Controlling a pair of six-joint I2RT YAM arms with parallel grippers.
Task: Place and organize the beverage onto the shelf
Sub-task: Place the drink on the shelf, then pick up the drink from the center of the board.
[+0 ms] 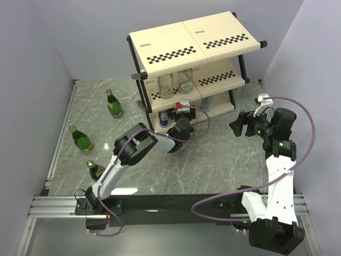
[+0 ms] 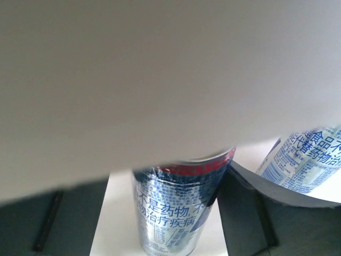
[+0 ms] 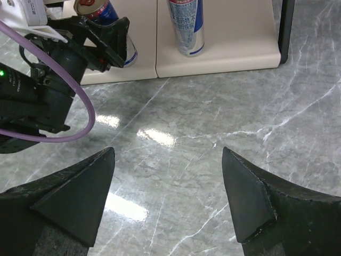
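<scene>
The shelf point(image 1: 186, 40) stands at the back of the table. My left gripper point(image 1: 182, 116) reaches into its bottom tier point(image 2: 120, 213). A silver-and-blue can point(image 2: 173, 208) stands upright on that panel between the open jaws, with the right finger point(image 2: 245, 213) close against it. Two more cans point(image 1: 164, 118) point(image 1: 208, 102) stand on the same tier, and two clear bottles point(image 1: 166, 85) point(image 1: 185, 80) on the middle one. Three green bottles point(image 1: 113, 104) point(image 1: 81, 138) point(image 1: 96, 170) stand on the table at the left. My right gripper point(image 1: 240, 125) hangs open and empty over the marble.
The middle tier's underside point(image 2: 160, 80) hangs low over the left wrist camera. The shelf's black frame post point(image 3: 285, 26) stands at the bottom tier's right end. A purple cable point(image 1: 306, 122) loops off the right arm. Grey walls close in the table on three sides.
</scene>
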